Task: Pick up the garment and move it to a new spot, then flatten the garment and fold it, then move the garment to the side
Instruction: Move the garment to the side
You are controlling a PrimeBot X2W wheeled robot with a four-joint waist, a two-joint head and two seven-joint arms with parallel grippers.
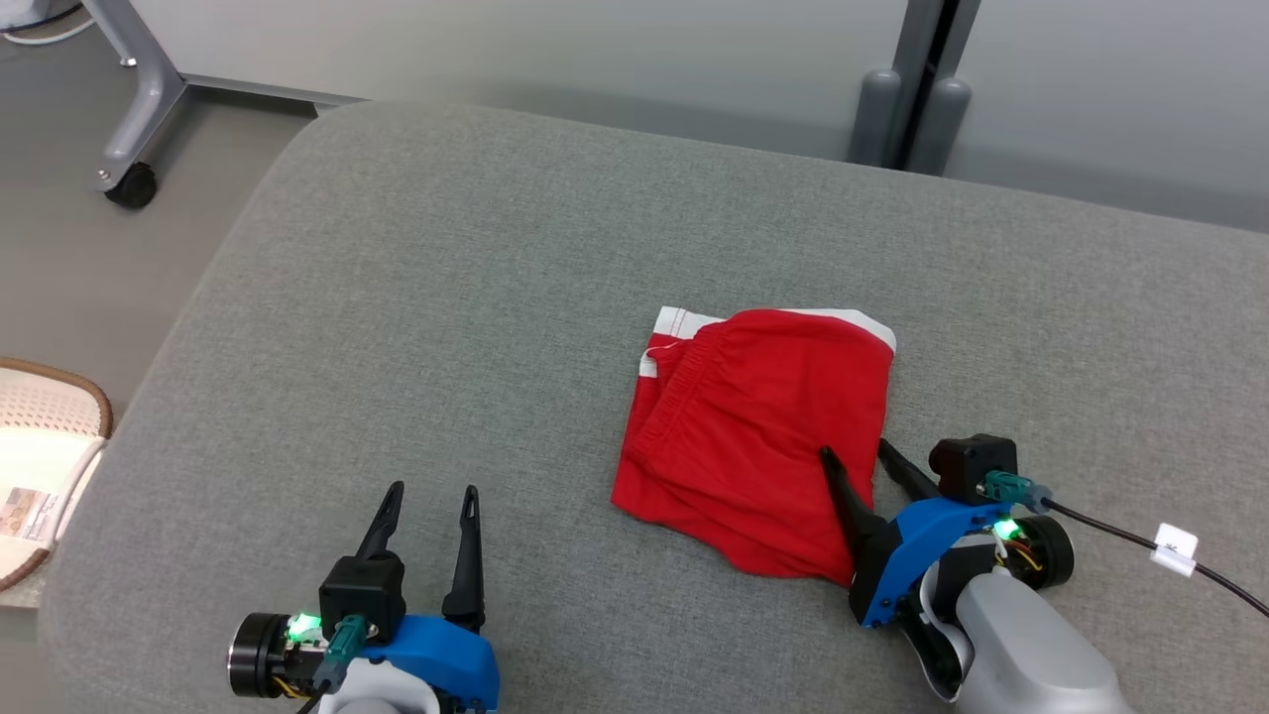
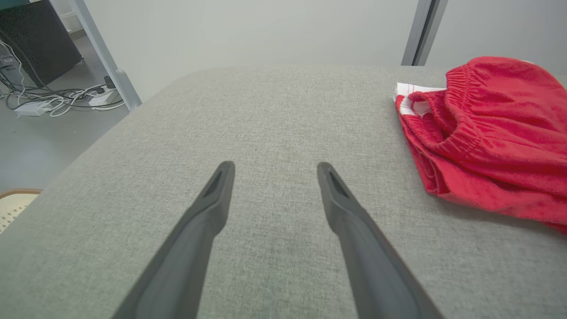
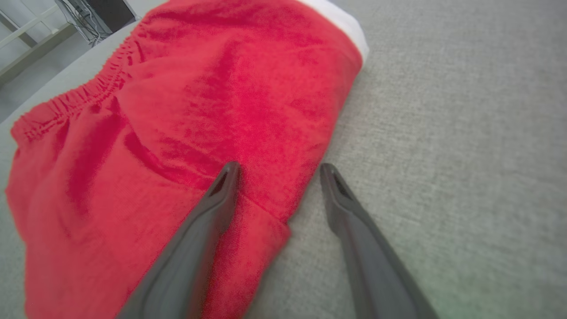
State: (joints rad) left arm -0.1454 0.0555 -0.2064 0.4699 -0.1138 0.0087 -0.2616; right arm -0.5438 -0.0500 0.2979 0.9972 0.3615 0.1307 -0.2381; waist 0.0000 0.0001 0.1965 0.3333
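The garment (image 1: 753,426), red shorts with an elastic waistband and white trim, lies folded on the grey cushioned surface (image 1: 446,327). My right gripper (image 1: 854,451) is open at its near right edge, one finger over the red cloth, the other on the grey surface beside it. In the right wrist view the garment (image 3: 186,133) spreads to the left and the right gripper (image 3: 279,170) straddles its hem. My left gripper (image 1: 432,491) stands open over bare surface, well left of the garment. In the left wrist view the left gripper (image 2: 274,166) holds nothing, and the garment (image 2: 491,133) lies to the right.
The surface's rounded left edge drops to the floor, where a wheeled table leg (image 1: 134,119) and a woven mat (image 1: 45,446) sit. Grey posts (image 1: 907,109) stand behind the far edge. A black cable (image 1: 1160,555) trails from my right wrist. Cables (image 2: 57,97) lie on the floor.
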